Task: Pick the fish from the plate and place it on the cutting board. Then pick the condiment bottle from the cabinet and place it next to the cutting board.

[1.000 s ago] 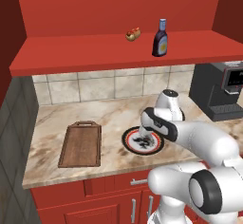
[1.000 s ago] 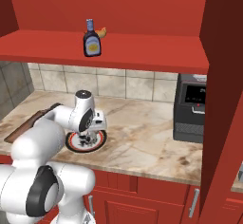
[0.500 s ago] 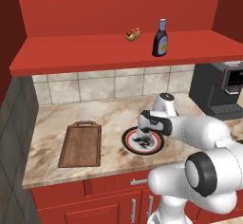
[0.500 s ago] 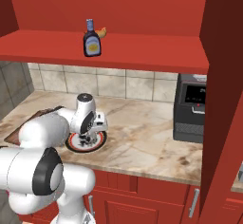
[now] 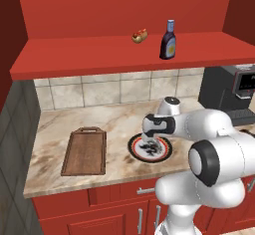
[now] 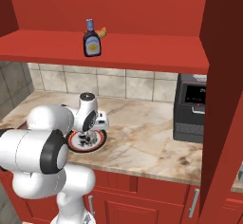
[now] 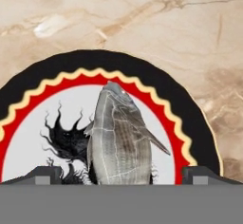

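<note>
The pincer (image 7: pixel 121 175) hangs low over the plate (image 5: pixel 135 152), its two dark fingertips (image 7: pixel 43 174) spread wide apart, one on either side of the fish (image 7: pixel 118 137) and holding nothing. In the hand view the fish lies on the plate's white centre, its silvery-grey body between the tips and its narrow end pointing to 12 o'clock, partly over the black motif at its 9 o'clock side. Whether the tips touch the plate cannot be told.

In the left base view the plate sits on the marble counter (image 5: pixel 60 129), with the cutting board (image 5: pixel 84 152) at its 9 o'clock, well apart and bare, handle loop toward the tiled wall. On the red cabinet (image 5: pixel 74 55) shelf, at about 12 o'clock from the plate, the condiment bottle (image 5: pixel 168 41) stands upright, with a small hot dog (image 5: pixel 139 35) near it at its 9 o'clock. A dark coffee machine (image 5: pixel 234 92) stands on the counter at the plate's 2 o'clock.
</note>
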Motion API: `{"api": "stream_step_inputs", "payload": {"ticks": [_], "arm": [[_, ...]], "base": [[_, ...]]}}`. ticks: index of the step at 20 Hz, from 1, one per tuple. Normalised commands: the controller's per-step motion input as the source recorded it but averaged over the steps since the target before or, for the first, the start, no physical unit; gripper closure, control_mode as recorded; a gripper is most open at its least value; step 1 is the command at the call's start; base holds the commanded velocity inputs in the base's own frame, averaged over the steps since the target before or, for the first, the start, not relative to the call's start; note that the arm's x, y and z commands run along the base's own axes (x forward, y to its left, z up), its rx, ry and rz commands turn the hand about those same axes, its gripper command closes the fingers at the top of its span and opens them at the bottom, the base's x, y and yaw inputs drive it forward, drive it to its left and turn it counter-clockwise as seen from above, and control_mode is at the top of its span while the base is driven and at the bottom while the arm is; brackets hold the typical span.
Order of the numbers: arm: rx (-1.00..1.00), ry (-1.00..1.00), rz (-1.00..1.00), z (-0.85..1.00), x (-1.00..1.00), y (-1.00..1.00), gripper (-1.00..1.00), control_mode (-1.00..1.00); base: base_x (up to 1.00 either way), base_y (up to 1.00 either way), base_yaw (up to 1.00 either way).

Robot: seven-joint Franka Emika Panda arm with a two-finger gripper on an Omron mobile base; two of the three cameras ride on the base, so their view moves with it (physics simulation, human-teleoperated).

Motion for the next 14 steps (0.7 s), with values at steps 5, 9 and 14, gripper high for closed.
{"api": "stream_step_inputs", "payload": {"ticks": [5,9,14], "arm": [[0.0,0.0,0.0,-0.19,0.04,0.02,-1.0,-1.0],[0.0,0.0,0.0,-0.18,0.03,0.03,-1.0,-1.0],[0.0,0.0,0.0,-0.15,0.05,0.02,-1.0,-1.0]], "base": [[0.0,0.0,0.0],[0.0,0.0,0.0],[0.0,0.0,0.0]]}}
